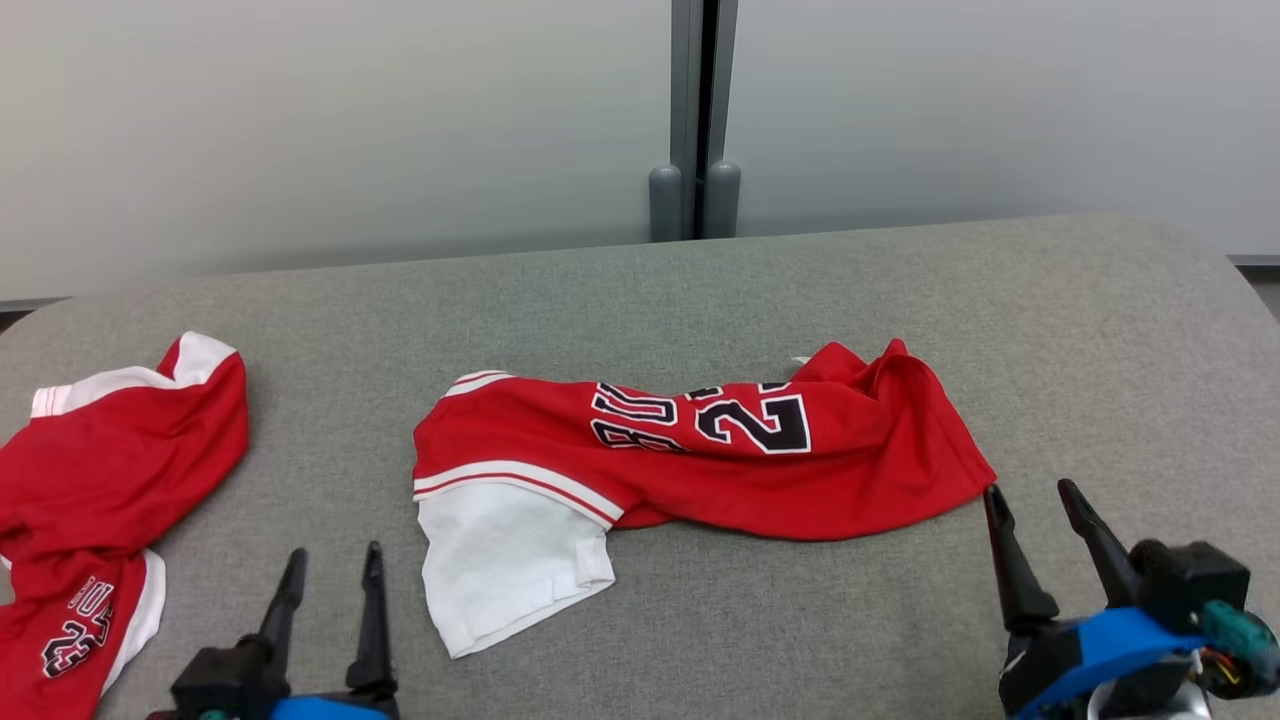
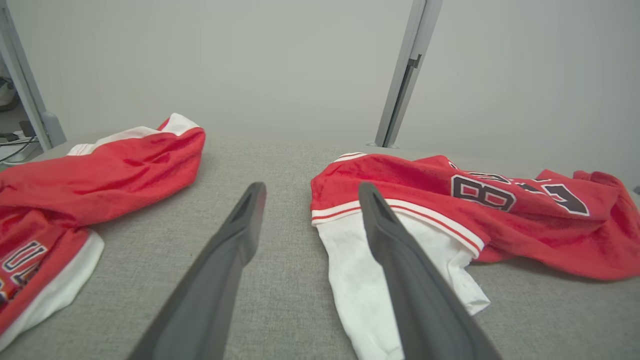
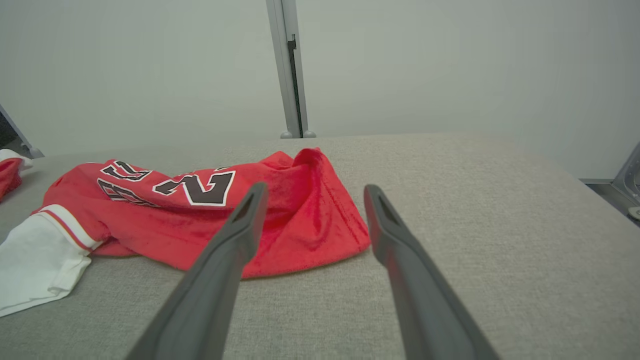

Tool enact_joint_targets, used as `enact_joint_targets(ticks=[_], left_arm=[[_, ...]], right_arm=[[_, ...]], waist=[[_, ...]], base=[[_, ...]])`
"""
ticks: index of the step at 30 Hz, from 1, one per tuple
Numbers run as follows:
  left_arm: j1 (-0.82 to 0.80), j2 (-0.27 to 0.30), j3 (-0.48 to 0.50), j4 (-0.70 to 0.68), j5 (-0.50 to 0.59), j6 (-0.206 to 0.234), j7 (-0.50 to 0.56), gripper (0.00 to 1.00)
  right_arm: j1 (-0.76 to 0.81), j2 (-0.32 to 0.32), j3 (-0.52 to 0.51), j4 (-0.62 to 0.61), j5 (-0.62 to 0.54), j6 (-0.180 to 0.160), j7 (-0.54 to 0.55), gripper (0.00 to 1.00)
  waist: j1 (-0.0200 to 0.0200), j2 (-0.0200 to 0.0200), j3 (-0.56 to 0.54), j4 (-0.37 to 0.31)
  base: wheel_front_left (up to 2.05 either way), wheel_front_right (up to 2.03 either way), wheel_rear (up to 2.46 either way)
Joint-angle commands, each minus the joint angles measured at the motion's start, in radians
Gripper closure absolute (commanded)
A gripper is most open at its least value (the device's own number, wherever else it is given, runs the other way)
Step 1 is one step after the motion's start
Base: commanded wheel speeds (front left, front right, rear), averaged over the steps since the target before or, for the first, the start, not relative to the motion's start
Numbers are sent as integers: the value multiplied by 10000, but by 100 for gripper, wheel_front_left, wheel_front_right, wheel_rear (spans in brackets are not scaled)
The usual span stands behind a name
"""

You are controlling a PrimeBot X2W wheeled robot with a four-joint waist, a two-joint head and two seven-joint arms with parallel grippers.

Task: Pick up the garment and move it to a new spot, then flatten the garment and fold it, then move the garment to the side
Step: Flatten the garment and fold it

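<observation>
Far left, second red jersey (image 1: 110, 470) lies apart; left end effector (image 1: 335, 550) empty, fingers spread, near the white sleeve; garment (image 1: 700, 450) crumpled mid-tabletop (image 1: 700, 300); right end effector (image 1: 1029, 488) likewise spread and empty beside its red hem; risk: pinching one bunched layer, lifting it twisted.

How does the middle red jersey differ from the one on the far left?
The middle jersey lies stretched sideways, fully in view; the left jersey is bunched and cut off at the picture's edge. The middle jersey has a broad white panel; the left jersey shows narrower white bands. Both are red, crumpled, with black numbers.
</observation>
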Motion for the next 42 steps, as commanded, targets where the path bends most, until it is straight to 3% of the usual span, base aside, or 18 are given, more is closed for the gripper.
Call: enact_joint_targets(ticks=[1,9,16,25,34,35,36,37,38,39,42], left_arm=[[-222,18,-122,35,67,-25,100,0],[-859,-232,-877,1499,-315,-89,1726,0],[-1449,-353,-1261,2556,-638,-133,2316,0],[-1902,-438,-1740,3309,-905,-156,2887,0],[-1946,-476,-2326,3842,-993,-196,3459,0],[-1890,-486,-2447,3920,-1025,-224,3636,0],[-1834,-496,-2576,3969,-1071,-243,3788,2],[-1797,-515,-2676,3975,-1116,-271,3852,21],[-1768,-525,-2752,3951,-1129,-293,3865,81],[-1734,-527,-2810,3892,-1175,-314,3837,100],[-1685,-456,-2745,3492,-1309,-307,3357,100]], right_arm=[[-271,-4,-100,147,153,1,203,0],[-1641,-7,-1038,1515,-461,1,1851,0],[-2772,-3,-1584,3220,-551,1,2568,0],[-4282,-5,-2039,5328,-807,3,2091,0],[-4810,-70,-1921,7188,-2084,4,2431,0],[-4807,-54,-1786,7318,-2193,15,2439,20],[-4787,-32,-1703,7413,-2261,17,2404,81],[-4766,-12,-1629,7498,-2266,18,2377,100],[-4724,-2,-1563,7559,-2246,17,2343,100],[-4673,-9,-1506,7562,-2206,15,2285,100],[-4512,-40,-1414,7301,-1922,14,1911,100]], waist=[[0,-1,82,-29],[0,-1,475,34],[0,-1,897,116],[0,-1,1580,385],[0,-1,1890,689],[0,-1,1887,707],[0,-1,1870,728],[0,-1,1845,747],[0,-1,1817,758],[0,-1,1778,763],[0,-1,1599,736]], base=[[0,0,0],[0,0,0],[0,0,0],[0,0,0],[0,0,0],[0,0,0],[0,0,0],[0,0,0],[0,0,0],[0,0,0],[0,0,0]])
